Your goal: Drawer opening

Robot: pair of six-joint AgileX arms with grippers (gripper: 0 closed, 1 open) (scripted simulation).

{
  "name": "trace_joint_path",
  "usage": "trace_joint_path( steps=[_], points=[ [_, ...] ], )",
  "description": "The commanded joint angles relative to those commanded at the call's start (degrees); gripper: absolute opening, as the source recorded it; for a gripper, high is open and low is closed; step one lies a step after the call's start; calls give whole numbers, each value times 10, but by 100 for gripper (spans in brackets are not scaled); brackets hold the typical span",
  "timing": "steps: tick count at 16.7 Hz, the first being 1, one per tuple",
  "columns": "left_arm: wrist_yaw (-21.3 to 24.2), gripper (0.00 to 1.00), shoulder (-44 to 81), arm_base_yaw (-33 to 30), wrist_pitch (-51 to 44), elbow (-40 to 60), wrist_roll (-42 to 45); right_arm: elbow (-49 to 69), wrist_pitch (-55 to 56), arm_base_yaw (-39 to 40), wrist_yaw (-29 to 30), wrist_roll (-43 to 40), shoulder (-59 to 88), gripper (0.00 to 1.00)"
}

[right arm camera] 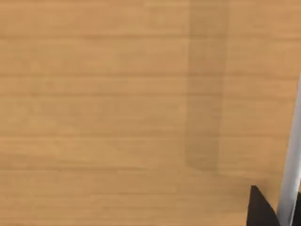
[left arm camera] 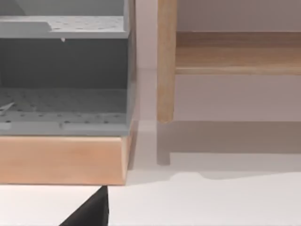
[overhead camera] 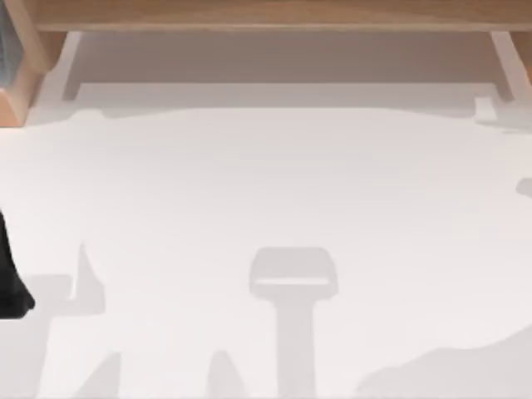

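A light wooden drawer front (right arm camera: 113, 108) fills the right wrist view from very close. A thin silver handle bar (right arm camera: 291, 155) runs along it. A black part of my right gripper (right arm camera: 262, 210) sits right beside that bar, touching or nearly touching it. My left arm (overhead camera: 10, 287) is parked at the table's left edge, and a black tip of the left gripper (left arm camera: 91, 212) hangs over the white tabletop.
A wooden cabinet (overhead camera: 266, 12) spans the far edge of the white table (overhead camera: 266, 208). At the far left, a grey pegboard shelf unit (left arm camera: 66, 75) rests on a wooden base (left arm camera: 61, 157), next to a wooden post (left arm camera: 166, 61).
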Motion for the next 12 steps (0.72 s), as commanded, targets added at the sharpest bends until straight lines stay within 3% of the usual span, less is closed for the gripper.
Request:
trace_joint_path(
  steps=[8,12],
  points=[
    [0,100,0,0,0,0,0,-37,32,-11,-16,-1,-27,0],
    [0,100,0,0,0,0,0,-110,73,-36,-40,2,-55,0]
  ],
)
